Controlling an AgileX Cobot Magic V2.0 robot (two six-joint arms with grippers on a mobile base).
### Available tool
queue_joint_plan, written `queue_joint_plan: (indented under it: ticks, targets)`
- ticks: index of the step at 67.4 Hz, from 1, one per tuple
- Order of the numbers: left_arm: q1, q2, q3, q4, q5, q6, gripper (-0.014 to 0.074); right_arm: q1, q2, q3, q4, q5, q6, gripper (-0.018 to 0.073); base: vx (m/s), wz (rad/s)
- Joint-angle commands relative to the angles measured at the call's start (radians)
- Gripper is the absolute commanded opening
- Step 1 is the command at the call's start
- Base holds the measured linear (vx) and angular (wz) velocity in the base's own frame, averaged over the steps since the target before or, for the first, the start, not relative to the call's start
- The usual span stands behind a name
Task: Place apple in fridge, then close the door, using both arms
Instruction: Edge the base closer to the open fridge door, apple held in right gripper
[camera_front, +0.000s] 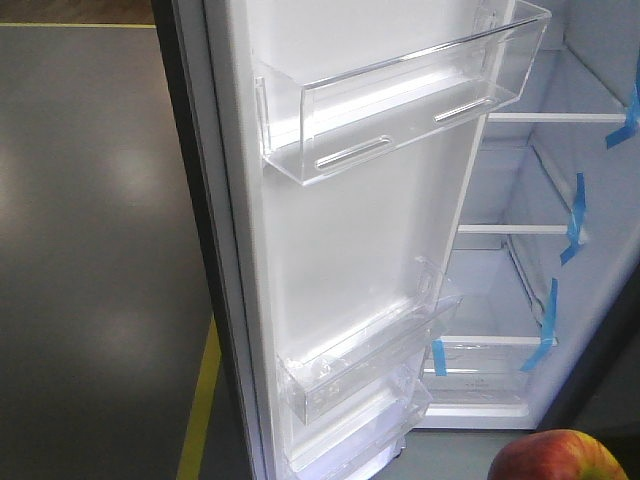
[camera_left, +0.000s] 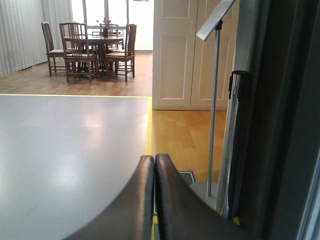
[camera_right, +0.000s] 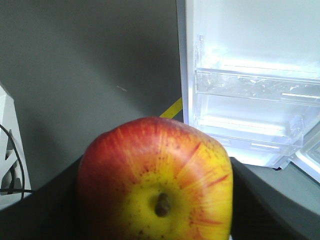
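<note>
The red and yellow apple (camera_right: 155, 185) fills the bottom of the right wrist view, stem dimple facing the camera, with my right gripper (camera_right: 156, 200) shut on it; black fingers (camera_right: 45, 205) press both its sides. In the front view the apple's top (camera_front: 558, 458) shows at the bottom right corner. The fridge (camera_front: 520, 300) stands open with white shelves and blue tape strips. Its door (camera_front: 350, 250) is swung wide, white inside with clear bins (camera_front: 400, 100). My left gripper (camera_left: 154, 159) is shut on nothing, beside the door's dark edge (camera_left: 280, 125).
Grey floor (camera_front: 90, 250) with a yellow tape line (camera_front: 200, 410) lies left of the door. In the left wrist view a metal sign stand (camera_left: 214, 100) rises on wooden flooring, with a dining table and chairs (camera_left: 92, 47) far behind.
</note>
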Motion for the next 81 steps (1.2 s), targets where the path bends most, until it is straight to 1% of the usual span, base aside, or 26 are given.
queue_joint_plan:
  ticks: [1, 81]
  targets:
    - [0.003, -0.016, 0.029, -0.009, -0.077, -0.002, -0.0005, 0.001, 0.002, -0.028, 0.015, -0.066, -0.007, 0.0169, 0.06, -0.01]
    - [0.003, -0.016, 0.029, -0.009, -0.077, -0.002, -0.0005, 0.001, 0.002, -0.028, 0.018, -0.066, -0.007, 0.0169, 0.01, -0.02]
